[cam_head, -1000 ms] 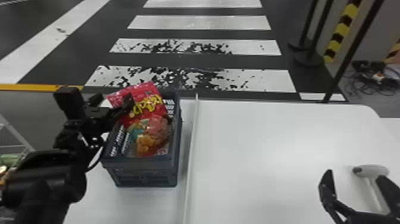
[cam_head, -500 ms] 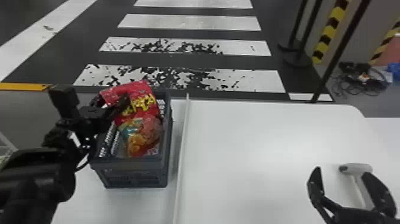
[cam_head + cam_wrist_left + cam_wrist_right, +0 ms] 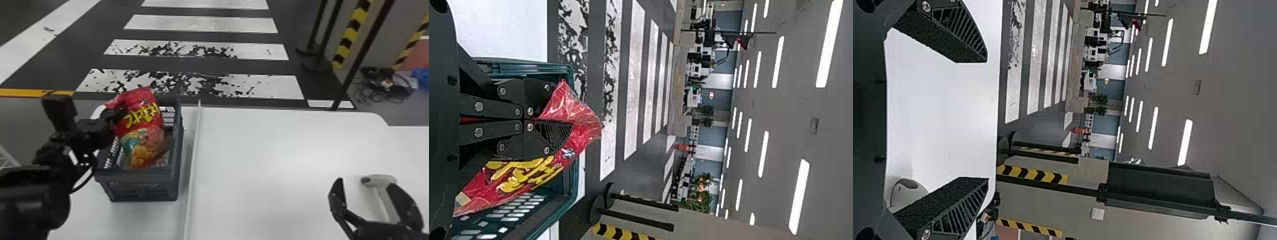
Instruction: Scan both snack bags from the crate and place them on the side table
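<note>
Snack bag (image 3: 142,117) tight in left pincer (image 3: 118,113), perhaps partly inside crate (image 3: 142,187), white ridge (image 3: 192,159) alongside, scanner (image 3: 380,181) beyond.

Snack bag (image 3: 145,127) red, lettering (image 3: 142,115) yellow; crate (image 3: 143,188) dark; table (image 3: 271,159) white; scanner (image 3: 381,181) pale grey; crosswalk (image 3: 201,25) striped black-and-white.

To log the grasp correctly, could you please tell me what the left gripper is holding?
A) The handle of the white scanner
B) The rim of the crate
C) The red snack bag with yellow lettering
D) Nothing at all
C: the left gripper is shut on the red snack bag, whose film is pinched between its fingers.
</note>
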Robot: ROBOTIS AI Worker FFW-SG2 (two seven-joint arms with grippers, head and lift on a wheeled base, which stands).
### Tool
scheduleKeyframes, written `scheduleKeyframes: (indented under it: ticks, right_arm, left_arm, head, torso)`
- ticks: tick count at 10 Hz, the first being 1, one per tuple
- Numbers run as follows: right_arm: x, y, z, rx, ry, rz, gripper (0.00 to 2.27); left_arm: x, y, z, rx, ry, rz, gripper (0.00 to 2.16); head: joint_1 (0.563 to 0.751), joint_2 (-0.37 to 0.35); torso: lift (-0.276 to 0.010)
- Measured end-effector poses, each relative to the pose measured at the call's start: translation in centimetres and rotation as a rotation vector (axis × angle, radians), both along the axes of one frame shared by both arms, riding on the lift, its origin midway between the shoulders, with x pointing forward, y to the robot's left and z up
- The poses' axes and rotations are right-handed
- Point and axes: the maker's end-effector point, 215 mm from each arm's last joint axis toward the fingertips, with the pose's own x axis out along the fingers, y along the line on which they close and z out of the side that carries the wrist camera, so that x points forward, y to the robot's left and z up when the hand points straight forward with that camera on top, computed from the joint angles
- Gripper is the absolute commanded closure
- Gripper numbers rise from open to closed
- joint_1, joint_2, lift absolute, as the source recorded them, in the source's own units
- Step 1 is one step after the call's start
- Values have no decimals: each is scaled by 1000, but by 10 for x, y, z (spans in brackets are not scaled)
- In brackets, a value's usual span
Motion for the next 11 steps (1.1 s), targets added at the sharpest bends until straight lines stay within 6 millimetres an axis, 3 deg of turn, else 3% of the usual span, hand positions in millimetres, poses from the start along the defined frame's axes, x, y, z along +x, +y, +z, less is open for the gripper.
scheduleKeyframes:
  ticks: [3, 6, 9, 11]
  right_arm:
    - [1, 1, 1, 1, -2, 1, 76]
    - [0, 0, 0, 4, 1, -1, 76]
    - [0, 1, -1, 6, 1, 0, 76]
    - [0, 0, -2, 6, 2, -1, 76]
  left_arm:
    - [-24, -2, 53, -20, -51, 9, 2142]
    - [-55, -12, 132, -55, -172, 10, 2142]
    - [-89, -36, 205, -112, -279, -51, 2142]
    - [-106, -60, 223, -212, -297, -133, 2142]
  head:
    - [695, 6]
    - [695, -5]
    - [695, -32]
    - [695, -64]
  torso:
    - [-98]
    - [-98]
    - [-98]
    - [-98]
